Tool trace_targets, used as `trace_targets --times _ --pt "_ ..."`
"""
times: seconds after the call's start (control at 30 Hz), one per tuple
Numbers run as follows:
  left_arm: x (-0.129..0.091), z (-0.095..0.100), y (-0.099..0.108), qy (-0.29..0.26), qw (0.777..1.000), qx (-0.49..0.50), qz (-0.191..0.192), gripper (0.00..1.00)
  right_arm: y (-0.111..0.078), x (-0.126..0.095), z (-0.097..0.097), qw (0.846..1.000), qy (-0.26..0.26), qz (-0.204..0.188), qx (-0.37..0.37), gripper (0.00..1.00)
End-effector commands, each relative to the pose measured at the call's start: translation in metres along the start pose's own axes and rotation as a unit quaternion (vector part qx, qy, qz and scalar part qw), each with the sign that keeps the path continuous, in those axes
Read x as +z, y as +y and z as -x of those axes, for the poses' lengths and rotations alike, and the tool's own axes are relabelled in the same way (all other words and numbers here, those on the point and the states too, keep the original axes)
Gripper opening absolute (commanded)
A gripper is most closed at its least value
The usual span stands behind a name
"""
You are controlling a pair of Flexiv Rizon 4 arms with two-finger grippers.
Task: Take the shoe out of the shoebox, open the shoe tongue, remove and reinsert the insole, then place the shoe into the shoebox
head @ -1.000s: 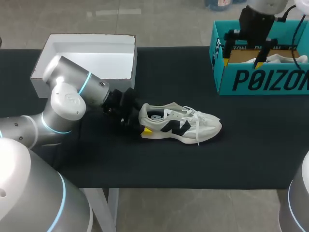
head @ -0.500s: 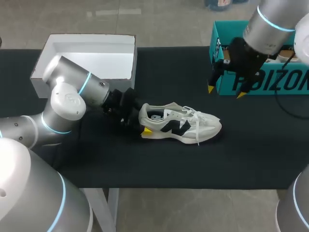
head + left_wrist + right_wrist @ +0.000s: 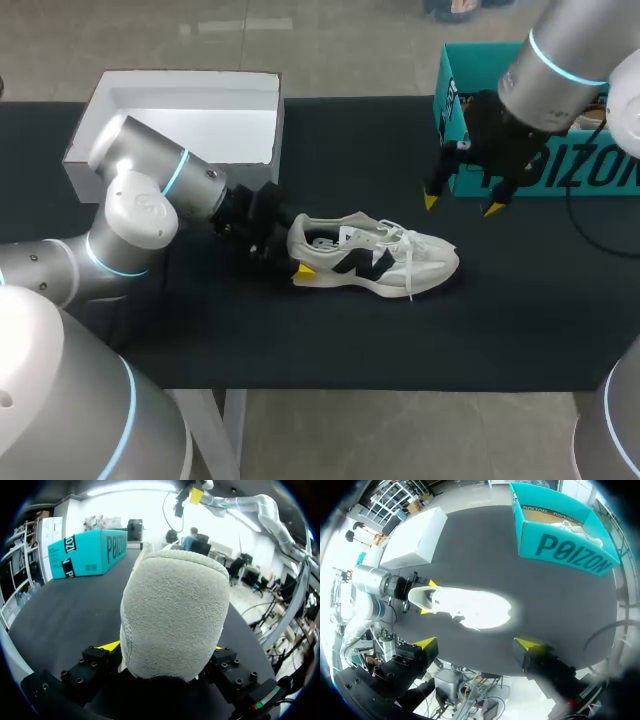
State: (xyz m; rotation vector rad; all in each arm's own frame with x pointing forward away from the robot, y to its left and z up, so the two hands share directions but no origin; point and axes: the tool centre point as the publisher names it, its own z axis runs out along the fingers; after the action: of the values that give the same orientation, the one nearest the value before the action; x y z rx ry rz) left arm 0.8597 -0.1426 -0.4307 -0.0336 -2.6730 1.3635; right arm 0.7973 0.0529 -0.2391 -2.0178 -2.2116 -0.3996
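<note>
A white and grey sneaker [image 3: 380, 256] with a dark side logo lies on its sole on the black table, toe to the right. My left gripper [image 3: 297, 250] is shut on its heel; in the left wrist view the fuzzy grey heel [image 3: 172, 610] fills the gap between the two yellow tips of the left gripper [image 3: 164, 647]. My right gripper [image 3: 461, 204] hangs open above the table, between the shoe's toe and the teal shoebox [image 3: 462, 110]. From the right wrist the open right gripper [image 3: 476, 643] looks down on the sneaker [image 3: 465, 608]. The teal shoebox [image 3: 560, 542] holds a second white shoe [image 3: 575, 527].
A white open box [image 3: 180, 120] stands at the back left, behind my left arm [image 3: 140, 205]. The teal shoebox sits at the table's back right corner. Black tabletop [image 3: 330, 340] runs bare in front of the shoe to the near edge.
My right arm has left its place over the teal shoebox and come down and to the left, toward the shoe's toe. The left arm and shoe have not moved.
</note>
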Motion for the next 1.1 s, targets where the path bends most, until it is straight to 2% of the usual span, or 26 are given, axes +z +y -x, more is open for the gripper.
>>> trace_targets --times 0.03,0.23,0.47,0.6,0.77,0.9,1.0,1.1 --pt "0.002 0.0 0.001 0.0 1.0 0.0 0.0 0.0 0.012 0.016 -0.04 0.999 -0.034 -0.015 -0.006 1.0" --pt "0.002 0.0 0.001 0.0 1.0 0.0 0.0 0.0 0.012 0.032 -0.068 0.996 -0.088 0.0 0.0 1.0" --pt "0.002 0.0 0.001 0.0 1.0 0.0 0.0 0.0 0.021 0.044 -0.081 0.992 -0.126 -0.001 0.024 1.0" --pt "0.002 0.0 0.001 0.0 1.0 0.0 0.0 0.0 0.023 0.055 -0.089 0.987 -0.161 -0.016 0.023 1.0" --pt "0.002 0.0 0.001 0.0 1.0 0.0 0.0 0.0 0.024 0.077 -0.096 0.977 -0.209 -0.034 0.015 1.0" --pt "0.002 0.0 0.001 0.0 1.0 0.0 0.0 0.0 0.028 0.087 -0.095 0.963 -0.268 -0.032 -0.002 1.0" --pt "0.002 0.0 0.001 0.0 1.0 0.0 0.0 0.0 0.03 0.093 -0.093 0.961 -0.275 -0.026 0.004 1.0" --pt "0.002 0.0 0.001 0.0 1.0 0.0 0.0 0.0 0.032 0.1 -0.091 0.965 -0.26 -0.021 0.016 1.0"
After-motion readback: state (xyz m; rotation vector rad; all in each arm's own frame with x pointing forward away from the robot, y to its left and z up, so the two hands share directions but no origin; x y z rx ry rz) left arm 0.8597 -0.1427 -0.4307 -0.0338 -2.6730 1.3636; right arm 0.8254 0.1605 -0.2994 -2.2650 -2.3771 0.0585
